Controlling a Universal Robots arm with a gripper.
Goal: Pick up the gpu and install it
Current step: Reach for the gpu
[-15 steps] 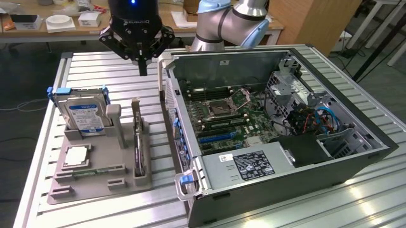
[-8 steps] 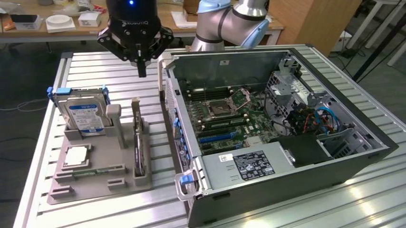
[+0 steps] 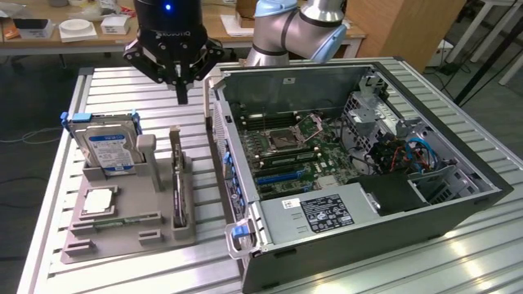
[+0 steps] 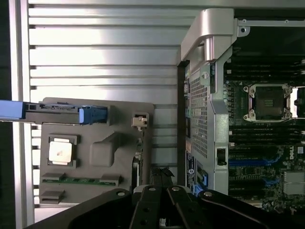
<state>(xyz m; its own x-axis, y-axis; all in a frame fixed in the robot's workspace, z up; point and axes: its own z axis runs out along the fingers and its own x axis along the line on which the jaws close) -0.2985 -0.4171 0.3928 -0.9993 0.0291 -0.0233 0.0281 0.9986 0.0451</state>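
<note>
The gpu (image 3: 178, 184) stands edge-on in a slot of the grey holder (image 3: 122, 242), a thin black card with a pale bracket end toward the back. In the wrist view the gpu (image 4: 139, 123) appears as a narrow strip with its pale bracket at the holder's edge. My gripper (image 3: 181, 93) hangs in the air above and behind the holder, apart from the card. Its fingers are shut with nothing between them. In the wrist view my gripper (image 4: 161, 173) shows its dark tips together just beside the card's line.
An open computer case (image 3: 457, 202) lies at the exterior view's right, its motherboard (image 3: 286, 144) and blue slots (image 3: 282, 179) exposed. The holder also carries a hard drive (image 3: 110, 150), a processor (image 3: 98, 201) and a green memory strip (image 3: 122, 222). A slatted metal table (image 3: 122, 92) lies under everything.
</note>
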